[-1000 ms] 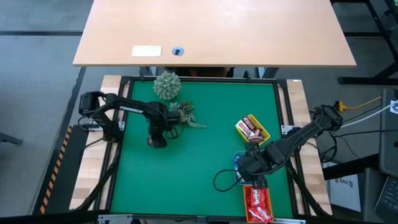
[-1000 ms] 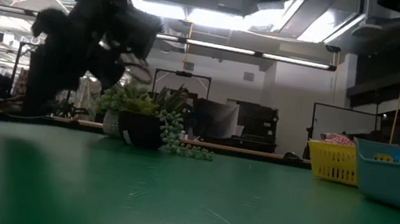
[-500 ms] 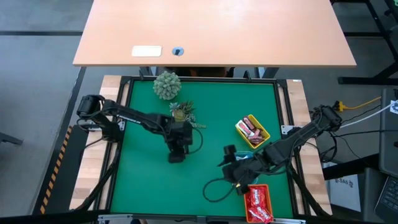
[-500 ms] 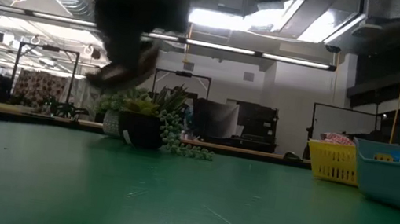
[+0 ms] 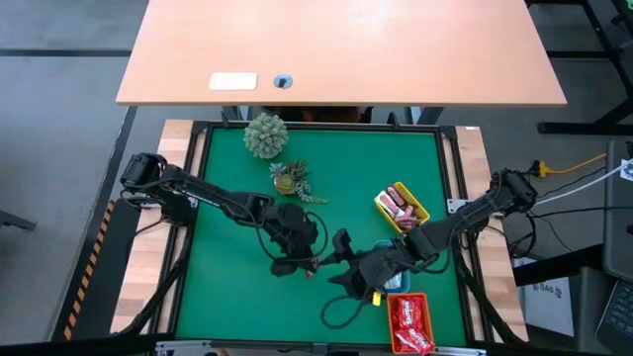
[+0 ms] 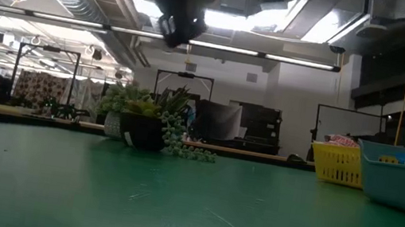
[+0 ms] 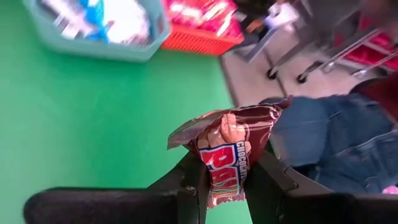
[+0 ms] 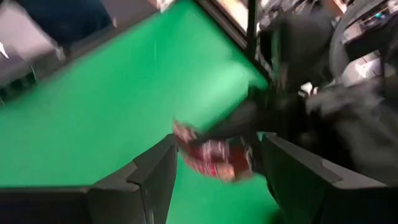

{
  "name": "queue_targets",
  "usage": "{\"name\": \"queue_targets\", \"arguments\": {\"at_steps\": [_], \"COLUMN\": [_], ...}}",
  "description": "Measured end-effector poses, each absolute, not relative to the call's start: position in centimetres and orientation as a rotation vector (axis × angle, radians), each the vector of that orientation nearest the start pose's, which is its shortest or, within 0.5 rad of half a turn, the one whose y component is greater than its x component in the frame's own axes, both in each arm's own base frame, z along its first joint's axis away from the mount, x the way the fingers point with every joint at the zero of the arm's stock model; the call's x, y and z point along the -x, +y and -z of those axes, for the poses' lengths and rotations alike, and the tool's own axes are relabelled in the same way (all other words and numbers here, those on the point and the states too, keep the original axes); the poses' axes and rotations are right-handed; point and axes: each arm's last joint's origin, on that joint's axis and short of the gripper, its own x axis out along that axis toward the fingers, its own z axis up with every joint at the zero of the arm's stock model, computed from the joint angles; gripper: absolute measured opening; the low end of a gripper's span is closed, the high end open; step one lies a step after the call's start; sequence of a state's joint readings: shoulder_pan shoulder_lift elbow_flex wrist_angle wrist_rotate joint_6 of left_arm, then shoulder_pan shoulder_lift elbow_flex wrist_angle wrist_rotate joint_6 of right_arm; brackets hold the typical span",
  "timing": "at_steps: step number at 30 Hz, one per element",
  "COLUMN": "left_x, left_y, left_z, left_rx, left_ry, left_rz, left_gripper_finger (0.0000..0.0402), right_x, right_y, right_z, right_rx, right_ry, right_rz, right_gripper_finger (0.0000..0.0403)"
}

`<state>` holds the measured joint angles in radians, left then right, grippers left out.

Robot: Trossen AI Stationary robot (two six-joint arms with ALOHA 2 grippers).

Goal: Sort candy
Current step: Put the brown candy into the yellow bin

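Note:
My left gripper [image 5: 300,265] hangs over the middle of the green mat, toward its near edge, shut on a maroon packet [image 5: 311,270] with red and white print. The low view shows it as a dark blur [image 6: 179,1] high above the mat. My right gripper [image 5: 341,259] faces it from the table's right and is open. In the right wrist view the fingers [image 8: 155,171] frame the packet [image 8: 211,154], which lies a little beyond them. More candy fills the yellow tray [image 5: 415,220], the blue tray [image 7: 99,50] and the orange tray [image 5: 423,299]. My left gripper pinches the maroon packet between its two fingers [image 7: 193,180] at one end [image 7: 224,180], reaching toward the table's right. The rest of the packet sticks out past the fingertips to its crimped free end [image 7: 186,129]. It is lifted clear of the mat.
Two small green plants [image 5: 265,134] [image 5: 292,180] stand near the far edge of the mat. A black cable loops in the air from the right gripper. A person in jeans [image 7: 323,137] stands beyond the table's near edge. The left part of the mat lies bare.
My left gripper has travelled from the mat's left part toward the right and the near edge, rising as it went, with the packet in its fingers. My right gripper has swung from above the blue and orange trays leftward, toward the left gripper.

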<state>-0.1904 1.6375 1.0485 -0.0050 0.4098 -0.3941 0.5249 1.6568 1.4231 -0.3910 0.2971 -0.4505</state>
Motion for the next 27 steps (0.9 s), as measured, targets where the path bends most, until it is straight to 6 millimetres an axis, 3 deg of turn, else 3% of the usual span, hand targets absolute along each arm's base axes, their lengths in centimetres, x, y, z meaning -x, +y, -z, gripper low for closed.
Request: {"name": "queue_targets", "arguments": {"at_steps": [8,15,27], "left_x": [-34.6,-34.6,-34.6], "left_y": [-8.9,-9.0,-8.9], "left_z": [-23.4,-23.4,-23.3], "left_rx": [0.417,0.409,0.397], "left_ry": [0.636,0.630,0.630], "left_rz": [0.500,0.474,0.458], "left_gripper_finger": [0.0074,0.0074,0.0074], "right_x": [-33.7,-34.4,-35.7], "right_y": [16.6,15.4,14.5], "right_z": [-30.5,-30.5,-28.8], "right_rx": [0.771,0.791,0.805], "right_ry": [0.527,0.521,0.567], "right_rz": [-0.415,-0.428,-0.503], "right_gripper_finger": [0.0232,0.0232,0.0232]}}
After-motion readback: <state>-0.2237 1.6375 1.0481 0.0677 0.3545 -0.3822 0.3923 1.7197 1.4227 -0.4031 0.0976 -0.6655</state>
